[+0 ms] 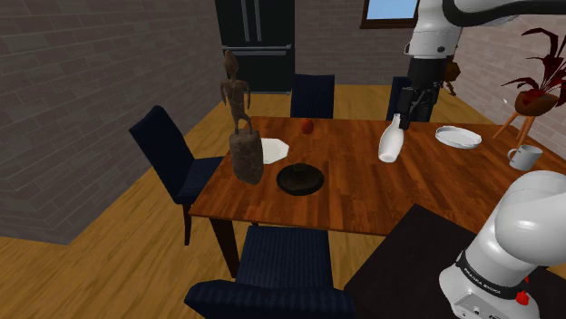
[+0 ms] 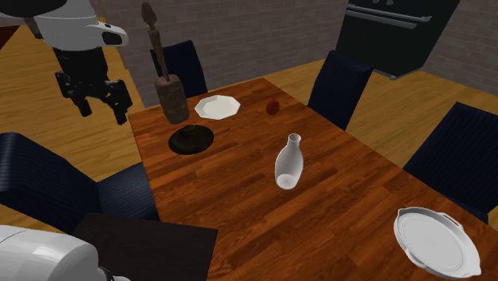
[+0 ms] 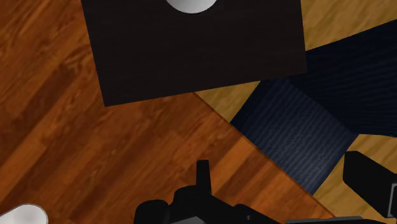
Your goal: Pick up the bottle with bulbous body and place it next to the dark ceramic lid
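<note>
The white bottle [image 1: 390,143] with a bulbous body and narrow neck stands upright near the middle of the wooden table [image 1: 354,195]. In the second exterior view the bottle [image 2: 289,162] has bare wood all around it. The dark round lid [image 1: 301,178] lies flat toward the shoulder view's left, in front of a wooden statue; the second exterior view has this lid [image 2: 191,139] near the table's corner. My black gripper [image 1: 415,104] hangs high above the table, open and holding nothing. Seen from the second exterior camera, the gripper [image 2: 100,102] is well clear of both things.
A tall wooden statue [image 1: 241,127], a white plate [image 1: 272,149] and a small red fruit [image 1: 307,127] sit behind the lid. A white tray [image 1: 458,137] and a mug [image 1: 524,157] lie at the shoulder view's right. Dark blue chairs [image 1: 177,154] ring the table. My dark stand [image 3: 191,51] lies below the hand.
</note>
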